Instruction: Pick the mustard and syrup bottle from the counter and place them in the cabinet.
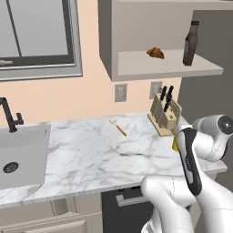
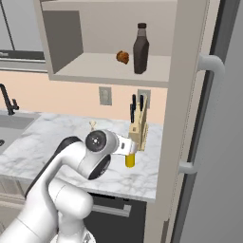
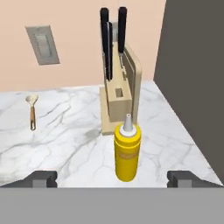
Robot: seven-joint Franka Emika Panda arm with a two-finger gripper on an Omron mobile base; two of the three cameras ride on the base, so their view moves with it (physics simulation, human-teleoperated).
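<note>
From the hand camera I have the mustard standing upright on the counter, dead centre and just ahead of my gripper, whose two dark fingertips sit wide apart at 8 and 4 o'clock of the bottle with nothing between them, so the jaws are open and not touching it. Just behind the mustard, at 12 o'clock, stands the knife block with black handles sticking up, close to the bottle though I cannot tell whether they touch. Off at 9 o'clock a small wooden-handled spoon lies flat on the marble, well apart from the rest, and a wall outlet sits on the peach wall at 10 o'clock. In the right base view the arm's wrist hides most of the mustard, with only its yellow lower body showing beside the knife block. Up in the cabinet the syrup bottle stands upright on the shelf, with a croissant at its 9 o'clock, near but apart. In the left base view a sink and black faucet lie far at 9 o'clock.
</note>
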